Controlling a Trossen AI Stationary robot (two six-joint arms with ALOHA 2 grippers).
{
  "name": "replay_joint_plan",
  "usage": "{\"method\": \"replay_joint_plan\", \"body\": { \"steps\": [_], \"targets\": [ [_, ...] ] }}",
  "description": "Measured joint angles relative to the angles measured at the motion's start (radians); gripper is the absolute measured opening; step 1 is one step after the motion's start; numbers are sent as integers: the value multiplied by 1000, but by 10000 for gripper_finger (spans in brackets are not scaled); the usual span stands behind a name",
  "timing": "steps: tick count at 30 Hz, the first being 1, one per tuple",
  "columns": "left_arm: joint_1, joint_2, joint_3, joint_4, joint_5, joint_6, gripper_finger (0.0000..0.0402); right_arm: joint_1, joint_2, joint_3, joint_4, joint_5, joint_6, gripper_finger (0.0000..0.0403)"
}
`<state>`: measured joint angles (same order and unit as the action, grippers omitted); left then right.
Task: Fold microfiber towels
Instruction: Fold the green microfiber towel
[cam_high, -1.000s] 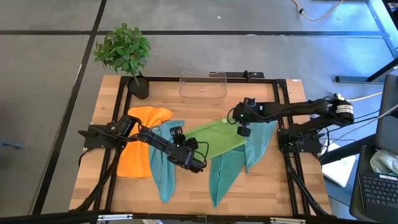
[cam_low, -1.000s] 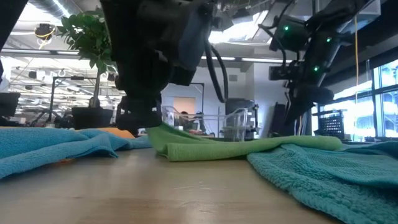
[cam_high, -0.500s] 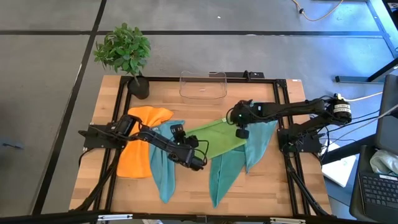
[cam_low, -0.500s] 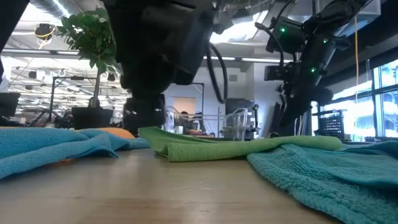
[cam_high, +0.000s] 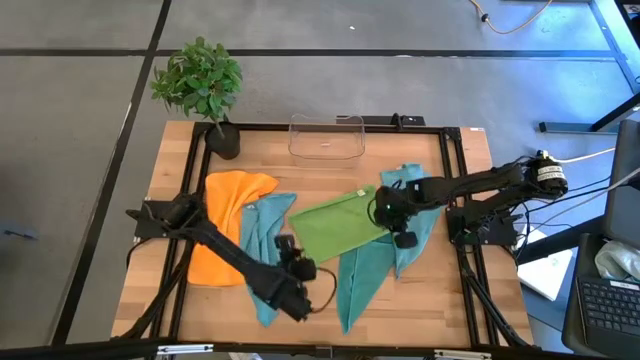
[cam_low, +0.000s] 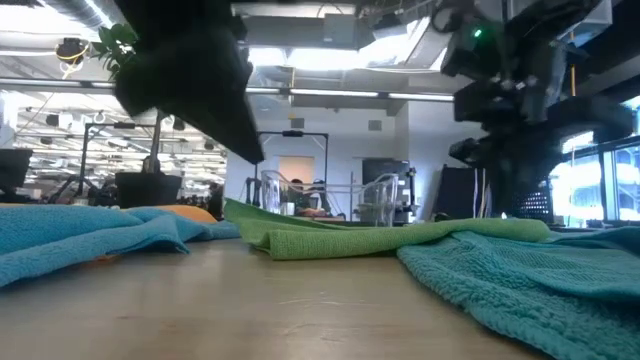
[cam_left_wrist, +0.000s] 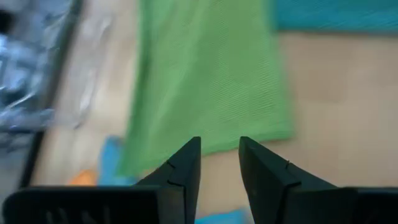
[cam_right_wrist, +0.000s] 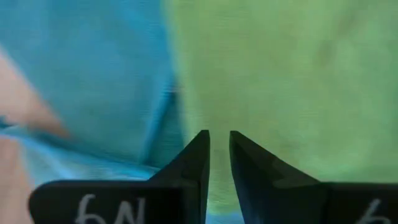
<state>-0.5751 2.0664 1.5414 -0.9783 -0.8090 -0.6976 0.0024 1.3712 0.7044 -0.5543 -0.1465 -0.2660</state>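
The lime green towel (cam_high: 338, 228) lies flat and folded on the table's middle, also in the low view (cam_low: 380, 238). An orange towel (cam_high: 225, 225) and a teal towel (cam_high: 262, 250) lie to its left. Two more teal towels (cam_high: 365, 280) (cam_high: 415, 215) lie to its right. My left gripper (cam_high: 300, 300) hangs open near the front edge, above bare wood, with nothing between its fingers (cam_left_wrist: 219, 146). My right gripper (cam_high: 392, 222) hovers over the green towel's right edge, where it meets teal cloth. Its fingers (cam_right_wrist: 219, 138) stand a narrow gap apart and hold nothing.
A clear plastic bin (cam_high: 326, 135) stands at the table's far edge, and a potted plant (cam_high: 200, 85) at the far left corner. A black frame (cam_high: 455, 200) runs round the work area. Bare wood (cam_high: 440, 300) shows along the near edge.
My left gripper has drawn back from the green towel's near left end toward the table's near edge, rising a little in the low view. My right gripper has gone from the green towel's far right corner toward the near edge. The green towel stays flat.
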Motion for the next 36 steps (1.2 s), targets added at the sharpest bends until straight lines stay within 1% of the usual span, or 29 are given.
{"method": "replay_joint_plan", "body": {
  "steps": [2, 4, 7, 11, 13, 16, 18, 21, 24, 26, 29, 31, 36],
  "targets": [
    [2, 11, -1, 65, 20, 49, 105, 41, 0, 0, -24, -1, 5, 65],
    [14, 11, -3, 77, 20, 82, 106, 75, 0, 0, -37, 14, 23, 67],
    [42, 10, -1, 116, 48, 129, 106, 109, 0, 0, -39, 43, 38, 83],
    [83, 15, -1, 194, 199, 227, 106, 129, 0, 0, -14, 59, 51, 129],
    [100, 24, -2, 213, 248, 259, 106, 131, 0, 0, -13, 97, 51, 156],
    [114, 22, -2, 226, 260, 263, 106, 130, 0, 0, -53, 165, 54, 197],
    [119, 22, -2, 240, 275, 263, 106, 129, 0, -7, -62, 178, 74, 218],
    [123, 24, -1, 278, 293, 263, 106, 130, 0, -26, -45, 179, 99, 235],
    [129, 47, -2, 286, 327, 263, 106, 130, 2, -45, -11, 192, 104, 233],
    [131, 56, -2, 279, 325, 263, 106, 130, 2, -57, 11, 246, 105, 224],
    [137, 67, -2, 254, 325, 258, 106, 130, 2, -66, 18, 327, 106, 198],
    [139, 77, -2, 231, 327, 252, 106, 129, 2, -71, 16, 336, 107, 176],
    [143, 83, -2, 236, 334, 239, 106, 130, 2, -75, 17, 303, 110, 121]
  ]
}}
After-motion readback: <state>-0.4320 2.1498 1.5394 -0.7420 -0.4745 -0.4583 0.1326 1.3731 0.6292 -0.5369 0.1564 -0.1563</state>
